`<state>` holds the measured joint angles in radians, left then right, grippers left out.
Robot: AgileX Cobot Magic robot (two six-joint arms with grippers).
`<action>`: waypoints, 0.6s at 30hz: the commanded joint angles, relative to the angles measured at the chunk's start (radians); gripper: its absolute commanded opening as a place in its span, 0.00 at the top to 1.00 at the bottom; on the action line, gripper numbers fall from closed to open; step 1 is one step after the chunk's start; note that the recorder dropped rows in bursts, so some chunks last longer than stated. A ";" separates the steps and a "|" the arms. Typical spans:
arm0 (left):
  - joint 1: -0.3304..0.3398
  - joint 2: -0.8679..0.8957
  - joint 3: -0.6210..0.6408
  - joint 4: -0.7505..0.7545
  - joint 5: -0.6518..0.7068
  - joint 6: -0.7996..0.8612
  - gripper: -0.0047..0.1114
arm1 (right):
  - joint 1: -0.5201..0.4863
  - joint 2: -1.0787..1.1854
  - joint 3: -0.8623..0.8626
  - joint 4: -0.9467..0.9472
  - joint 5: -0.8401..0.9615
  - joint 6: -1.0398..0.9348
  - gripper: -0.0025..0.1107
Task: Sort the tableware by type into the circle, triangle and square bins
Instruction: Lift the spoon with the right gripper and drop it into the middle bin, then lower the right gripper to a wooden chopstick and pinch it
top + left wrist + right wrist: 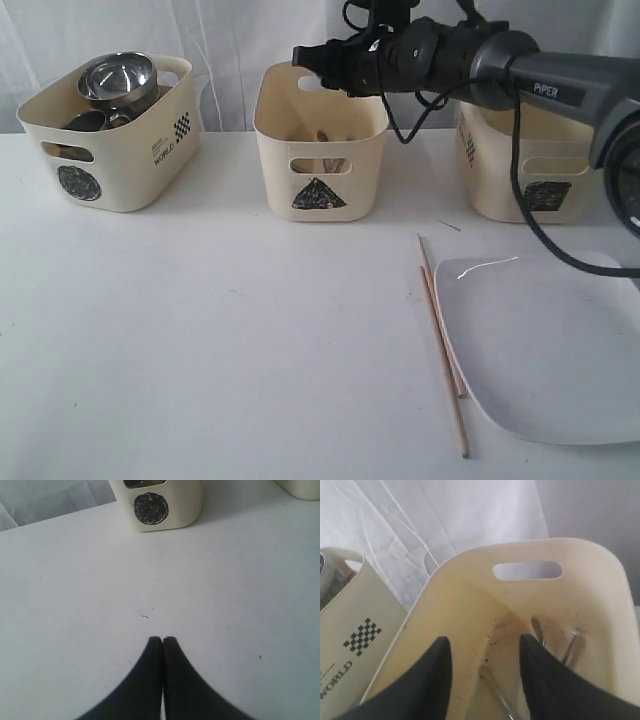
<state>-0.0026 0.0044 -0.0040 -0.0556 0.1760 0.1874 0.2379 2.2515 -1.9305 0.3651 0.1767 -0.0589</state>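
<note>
1. The circle bin (130,172) stood at the far left of the exterior view. It held the steel bowl (118,80) with darker steel ware tucked under it, which I took to be the mugs but could not tell apart.
2. The triangle bin (320,145) stood in the middle. The right wrist view showed steel cutlery (572,650) lying on its floor, so I logged that group as at least partly sorted.
3. The square bin (500,180) stood at the right, half hidden by the arm. Its contents were not visible.
4. I could not find the small white bowl in any view, so its location is unconfirmed.
5. Two items were left on the table (250,350). The chopsticks (443,345) lay just beside the left edge of the white square plate (560,350), near the front right.
6. The right gripper (305,55) hung over the triangle bin with its jaws spread wide and nothing between them.
7. The left gripper (162,640) was over bare table facing the circle bin. Its fingertips were pressed together and held nothing.
8. My judgement was that the task was well advanced. The chopsticks and the plate remained, and the chopsticks looked like the fiddly pick because they are thin and lie flat.
</note>
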 commanded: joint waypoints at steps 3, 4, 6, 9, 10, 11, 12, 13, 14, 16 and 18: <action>0.001 -0.004 0.004 -0.002 -0.005 -0.007 0.96 | 0.001 -0.113 0.023 -0.076 0.239 -0.058 0.62; 0.001 -0.004 0.004 -0.002 -0.005 -0.007 0.96 | 0.004 -0.143 0.053 -0.110 0.280 -0.050 0.62; 0.001 -0.004 0.004 -0.002 -0.005 -0.007 0.96 | 0.010 -0.188 0.104 -0.194 0.339 -0.007 0.62; 0.001 -0.004 0.004 -0.002 -0.005 -0.007 0.96 | 0.021 -0.268 0.222 -0.353 0.408 0.134 0.62; 0.001 -0.004 0.004 -0.002 -0.005 -0.007 0.96 | 0.029 -0.300 0.274 -0.403 0.444 0.172 0.62; 0.001 -0.004 0.004 -0.002 -0.005 -0.007 0.96 | 0.037 -0.321 0.307 -0.434 0.473 0.196 0.62; 0.001 -0.004 0.004 -0.002 -0.005 -0.007 0.96 | 0.044 -0.340 0.347 -0.454 0.498 0.204 0.62; 0.001 -0.004 0.004 -0.002 -0.005 -0.007 0.96 | 0.057 -0.365 0.387 -0.475 0.516 0.204 0.62; 0.001 -0.004 0.004 -0.002 -0.005 -0.007 0.96 | 0.065 -0.378 0.425 -0.487 0.519 0.206 0.62; 0.001 -0.004 0.004 -0.002 -0.005 -0.007 0.96 | 0.082 -0.396 0.483 -0.532 0.505 0.259 0.62; 0.001 -0.004 0.004 -0.002 -0.005 -0.007 0.96 | 0.091 -0.394 0.511 -0.603 0.503 0.366 0.61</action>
<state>-0.0026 0.0044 -0.0040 -0.0556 0.1760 0.1874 0.3117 1.8725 -1.4692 -0.1453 0.6830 0.1938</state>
